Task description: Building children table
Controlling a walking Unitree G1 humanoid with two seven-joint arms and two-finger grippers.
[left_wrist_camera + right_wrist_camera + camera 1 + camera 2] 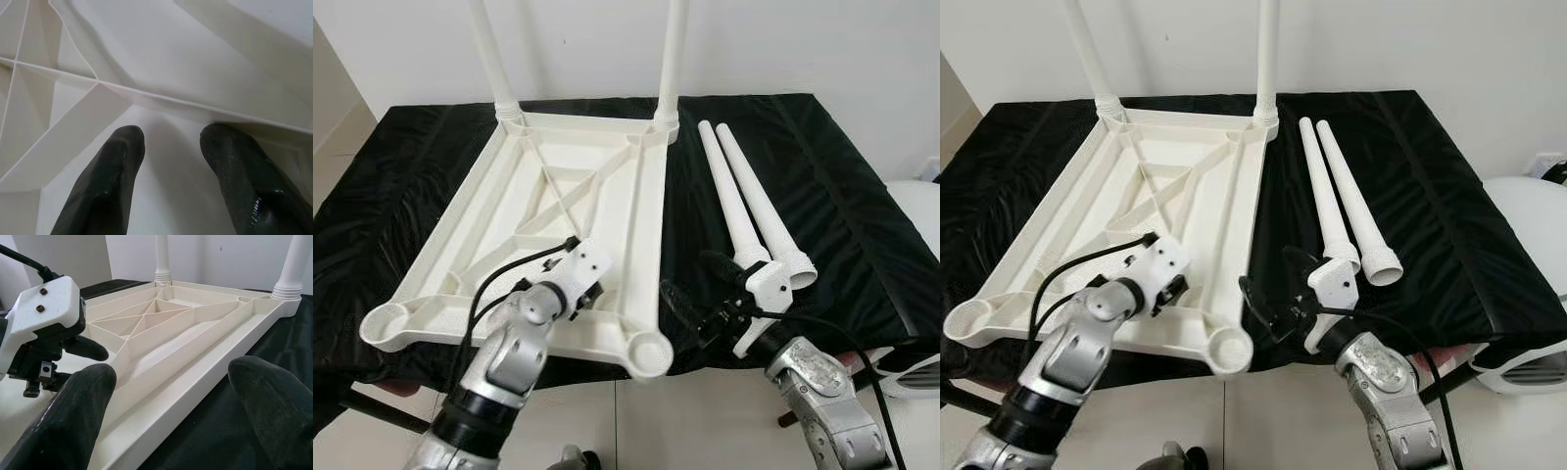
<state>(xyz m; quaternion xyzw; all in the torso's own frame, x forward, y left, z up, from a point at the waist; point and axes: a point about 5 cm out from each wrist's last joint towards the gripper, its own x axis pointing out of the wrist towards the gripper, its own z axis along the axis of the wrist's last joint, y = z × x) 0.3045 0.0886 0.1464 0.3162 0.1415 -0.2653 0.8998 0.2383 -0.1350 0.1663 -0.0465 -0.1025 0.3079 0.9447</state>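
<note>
Two silver arms reaching forward: left gripper (171, 147) pointing downward with its black fingers (110, 176) standing apart, right gripper (690, 292) extending leftward, its fingers (78, 401) spread wide.

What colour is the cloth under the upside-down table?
Black. The cloth shows best in the left eye view.

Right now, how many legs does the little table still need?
Two legs already stand in the far corners of the upside-down tabletop. The other two legs lie loose on the black cloth, and both near corner sockets are empty. Nothing is held: the left end effector is open over the tabletop's ribs, and the right end effector is open beside its edge. So about halfway.
</note>
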